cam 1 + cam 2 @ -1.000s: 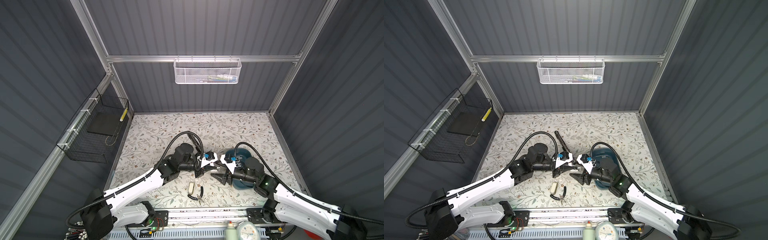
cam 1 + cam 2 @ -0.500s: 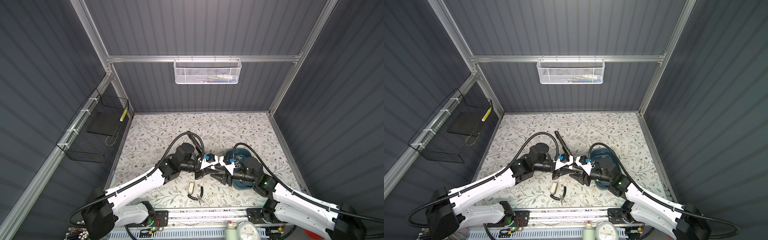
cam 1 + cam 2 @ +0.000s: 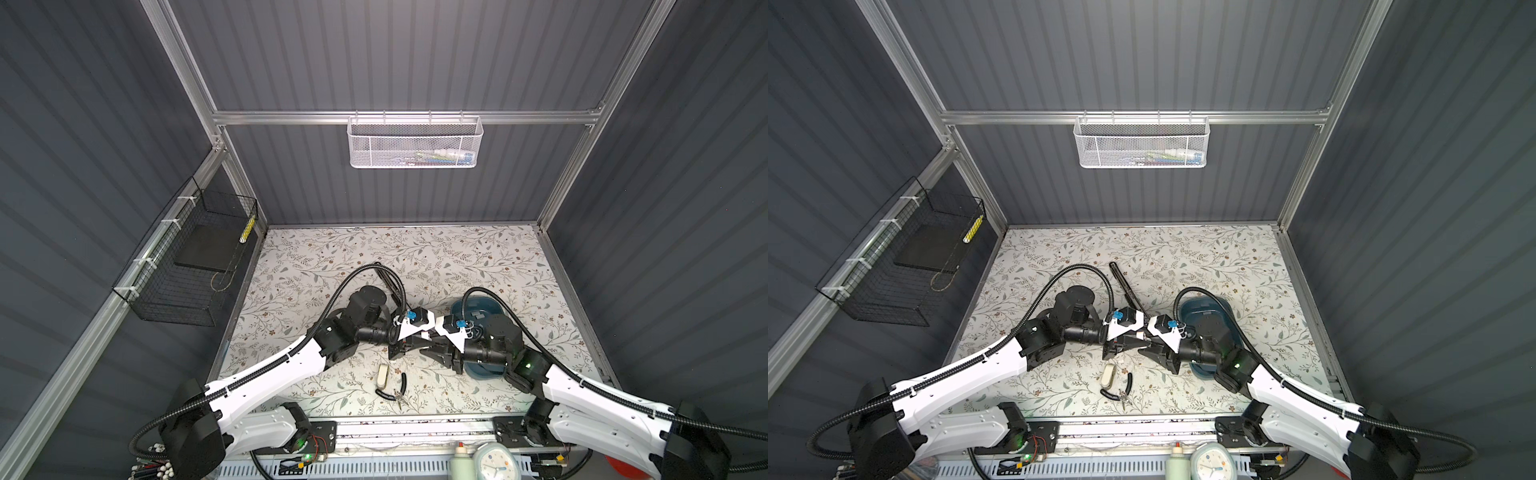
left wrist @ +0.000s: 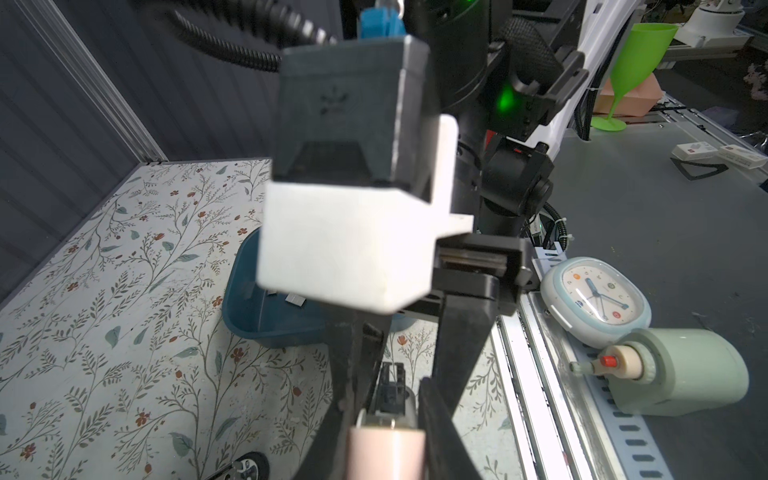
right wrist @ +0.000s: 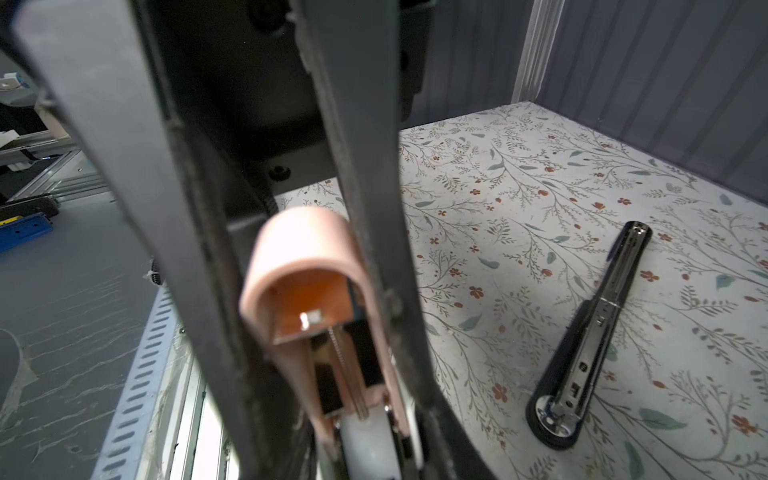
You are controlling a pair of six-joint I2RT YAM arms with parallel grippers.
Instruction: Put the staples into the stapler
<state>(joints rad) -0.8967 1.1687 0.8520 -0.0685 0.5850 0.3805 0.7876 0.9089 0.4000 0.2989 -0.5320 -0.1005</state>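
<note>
Left gripper [image 3: 401, 348] clamps the pink stapler [image 5: 299, 249]; right gripper [image 3: 431, 352] straddles its lid, grip unclear, so close squarely and lift gently.

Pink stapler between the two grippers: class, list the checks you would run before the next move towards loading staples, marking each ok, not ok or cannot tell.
1. Lid of the pink stapler raised, channel exposed: ok.
2. Hold of the left gripper, shut on the pink stapler: ok.
3. Grip of the right gripper on the lid: cannot tell; it sits astride the lid.
4. Supply of staples in the blue tray: ok.
5. A strip picked up: not ok; none shows in either gripper.
6. Path clear of the black stapler: ok; it lies open, apart from both grippers.
</note>
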